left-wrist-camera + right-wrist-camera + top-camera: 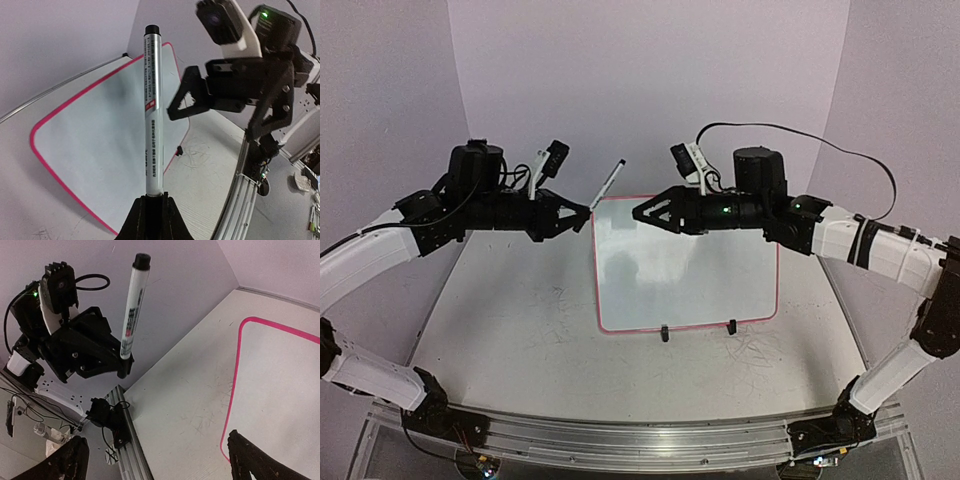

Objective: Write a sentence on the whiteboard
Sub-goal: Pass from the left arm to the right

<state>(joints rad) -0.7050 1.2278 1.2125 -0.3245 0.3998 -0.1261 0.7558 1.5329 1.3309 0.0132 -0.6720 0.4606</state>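
Left pincer (582, 212) clamped on marker (608, 185) tail, cap (152, 30) end up. Right pincer (648, 212) wide open, empty, close by. Whiteboard (690, 270) flat on desk (500, 320), blank, nothing written. Risk: off-axis cap grab levers marker loose, drops onto board.

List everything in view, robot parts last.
whiteboard: one, white with red rim, no writing visible, flat mid-table
clip feet: two, black, on the board's near edge
marker: one, silver-white with black end, tilted above the board's far left corner
table: one, pale grey, scuffed, under everything
left arm: one, black and white, left of the board, jaws shut on the marker
right arm: one, black and white, over the board's far edge, jaws open, empty
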